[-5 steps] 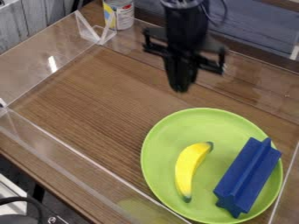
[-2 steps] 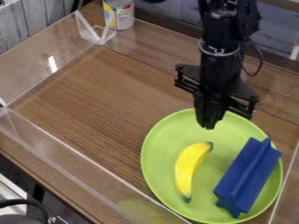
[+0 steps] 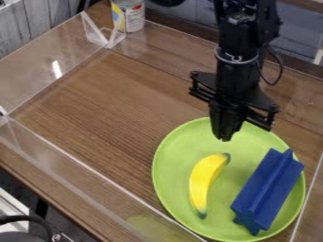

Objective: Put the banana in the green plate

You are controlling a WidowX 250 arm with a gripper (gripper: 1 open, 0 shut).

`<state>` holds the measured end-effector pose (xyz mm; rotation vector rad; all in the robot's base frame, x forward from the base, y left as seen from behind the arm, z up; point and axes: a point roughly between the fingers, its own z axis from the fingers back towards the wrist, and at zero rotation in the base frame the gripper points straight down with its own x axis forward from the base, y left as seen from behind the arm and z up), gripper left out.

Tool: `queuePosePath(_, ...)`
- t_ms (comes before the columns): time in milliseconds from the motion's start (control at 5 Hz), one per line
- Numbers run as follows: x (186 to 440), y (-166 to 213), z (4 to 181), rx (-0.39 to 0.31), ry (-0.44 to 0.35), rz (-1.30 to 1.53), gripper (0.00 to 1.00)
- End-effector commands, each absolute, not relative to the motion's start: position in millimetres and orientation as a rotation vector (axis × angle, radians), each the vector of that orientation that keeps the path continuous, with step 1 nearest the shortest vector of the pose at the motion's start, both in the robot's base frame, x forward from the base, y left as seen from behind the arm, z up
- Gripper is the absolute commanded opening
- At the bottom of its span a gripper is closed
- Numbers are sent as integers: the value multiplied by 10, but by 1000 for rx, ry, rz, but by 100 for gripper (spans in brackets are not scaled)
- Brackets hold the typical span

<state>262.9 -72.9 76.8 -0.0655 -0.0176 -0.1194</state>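
The small yellow banana lies on the green plate at the front right of the table, its dark tip pointing toward the gripper. My black gripper points straight down just above the far end of the banana, over the plate's back part. Its fingers are pressed together with nothing between them. A blue ridged block rests on the plate to the right of the banana.
Clear plastic walls enclose the wooden table. A clear stand and a white bottle sit at the back left corner. Bare wood lies left of the plate.
The gripper has travelled from the back of the table toward the plate and sunk, ending above the banana's far end. Over the last half second it held still. The banana and block did not move.
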Motion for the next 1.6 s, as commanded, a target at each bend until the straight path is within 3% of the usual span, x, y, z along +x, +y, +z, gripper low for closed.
queuePosePath(0,2668,-721,835,-73,-47,-116,0)
queuePosePath(1200,2678,-699,832,-84,-35,-118,0)
queuePosePath(1400,2681,-642,855,-81,-34,-110,100)
